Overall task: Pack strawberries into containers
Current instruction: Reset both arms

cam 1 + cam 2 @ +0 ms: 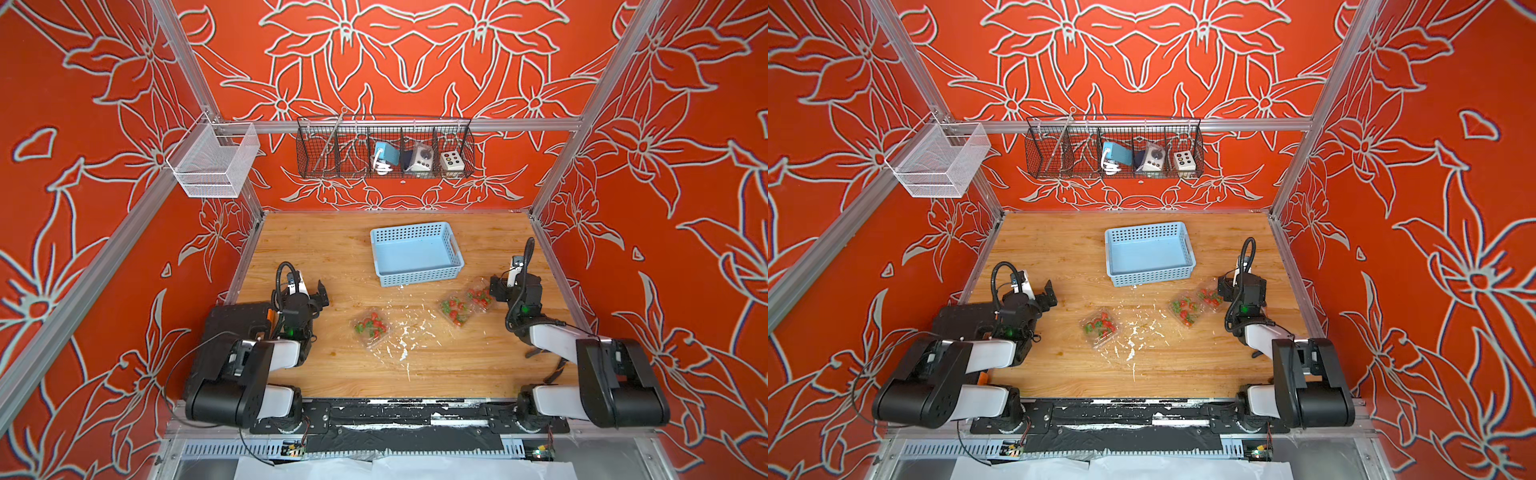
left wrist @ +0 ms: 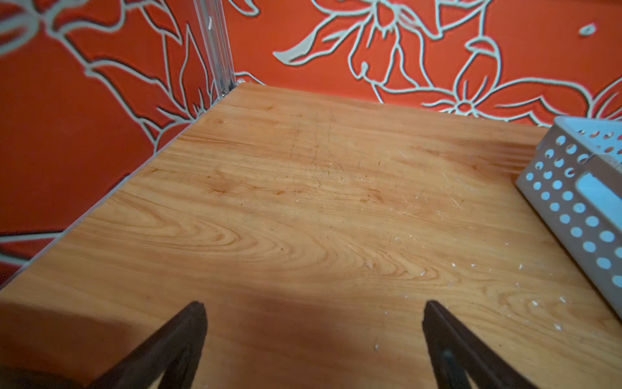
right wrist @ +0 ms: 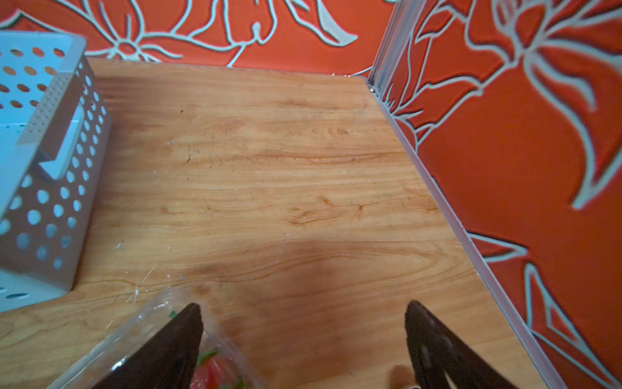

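Left gripper (image 2: 313,304): jaws apart, nothing held, bare table (image 2: 303,202) beneath. Right gripper (image 3: 303,304): jaws apart, empty, one jaw over a container (image 3: 141,320). Strawberries (image 1: 371,325) are seen inside all three containers (image 1: 456,309); basket (image 1: 419,276) empty. Containers judged light, thin, slippery, crushable; to be taken by the rim.

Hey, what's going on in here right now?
A two-armed robot is packing strawberries. All berries in view sit inside three clear containers on the table. The left gripper and right gripper are open, holding nothing; the right one hangs by the rightmost container. The blue basket has no berries.
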